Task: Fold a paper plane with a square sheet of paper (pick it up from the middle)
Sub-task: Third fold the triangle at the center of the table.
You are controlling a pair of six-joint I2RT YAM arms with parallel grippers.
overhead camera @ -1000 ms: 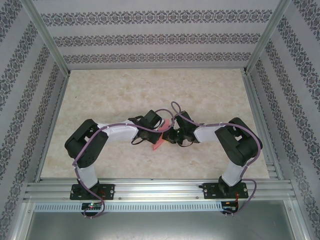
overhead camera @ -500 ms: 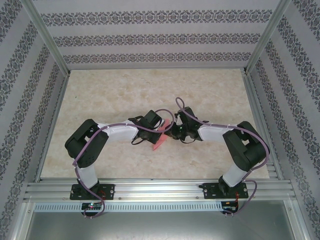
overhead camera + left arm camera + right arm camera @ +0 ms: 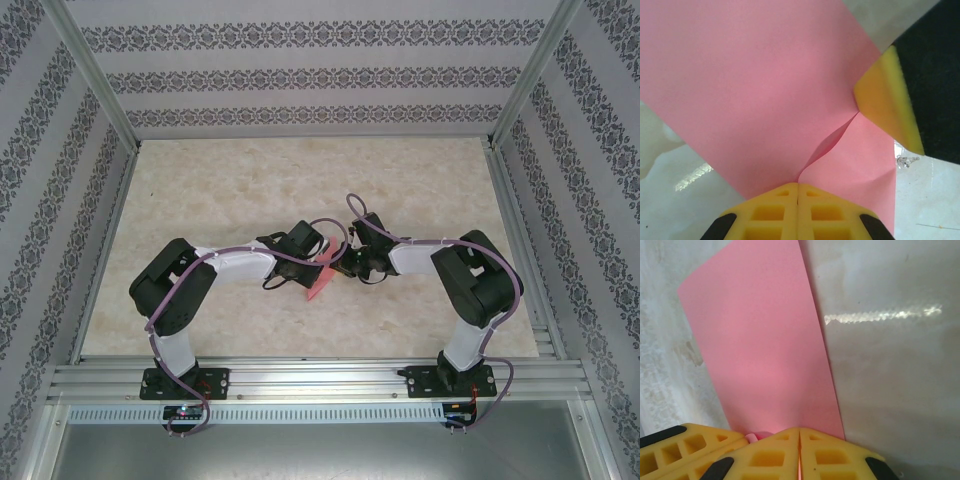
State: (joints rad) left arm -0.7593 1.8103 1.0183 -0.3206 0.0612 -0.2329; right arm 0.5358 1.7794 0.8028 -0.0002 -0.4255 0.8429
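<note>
Pinching the square sheet of paper [image 3: 765,90] with the left gripper [image 3: 798,186], with yellow pads pressed flat together on a raised crease climbing from their seam. Clamping the same sheet [image 3: 765,350] with the right gripper [image 3: 799,432] as well, with jaws fully closed on its near edge.

Showing as plain pink-red, smooth and matte. Spreading wide and flat in the left wrist view, then buckling into a soft ridge toward the right gripper's yellow pad [image 3: 887,102]. Appearing from the right wrist as a long slanted panel with straight edges and one blunt far corner, set against the pale marbled table [image 3: 890,365].

Sitting, from above, between the two wrists near the table's middle, poking a small pink tip [image 3: 318,285] toward the near edge.
</note>
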